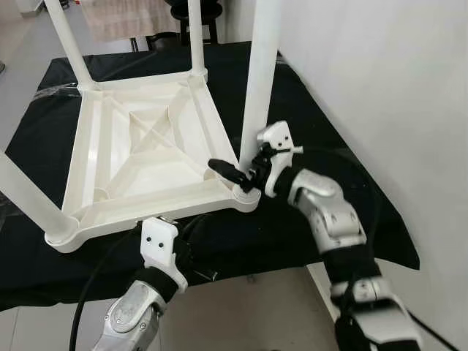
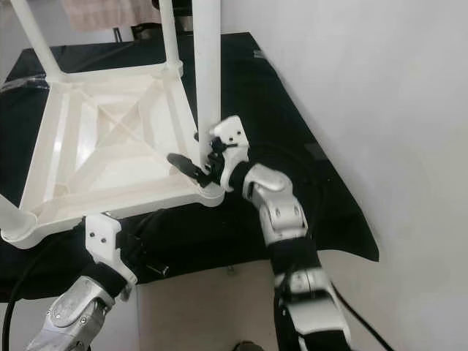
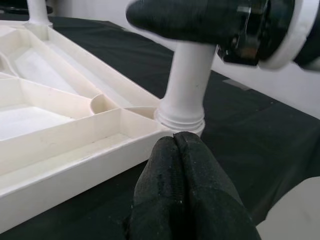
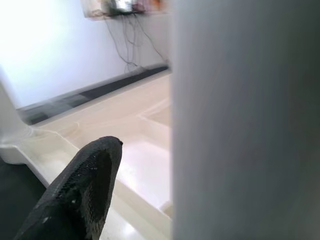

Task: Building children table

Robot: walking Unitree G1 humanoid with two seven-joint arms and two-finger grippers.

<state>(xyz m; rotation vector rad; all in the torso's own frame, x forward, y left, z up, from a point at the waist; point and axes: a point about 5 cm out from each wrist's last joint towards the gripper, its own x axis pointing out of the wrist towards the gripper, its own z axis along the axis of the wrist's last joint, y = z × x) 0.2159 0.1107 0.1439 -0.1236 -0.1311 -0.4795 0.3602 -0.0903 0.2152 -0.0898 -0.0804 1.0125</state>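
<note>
A white plastic children's table (image 1: 146, 208) lies upside down on a surface draped in black cloth (image 1: 314, 110), its legs pointing up. My right gripper (image 1: 235, 175) is open at the base of the near right leg (image 1: 259, 88). One black finger (image 4: 80, 190) reaches past the leg over the table's underside, with a gap between it and the leg; the other finger is hidden. My left gripper (image 3: 175, 145) is shut on nothing, low in front of the table's near edge and pointing at that leg's socket (image 3: 181, 120).
Three more legs stand at the far left (image 1: 66, 36), far right (image 1: 196, 36) and near left (image 1: 25, 194) corners. A white wall (image 1: 395, 88) runs close along the right. The cloth's front edge (image 1: 241, 267) drops to the floor by my arms.
</note>
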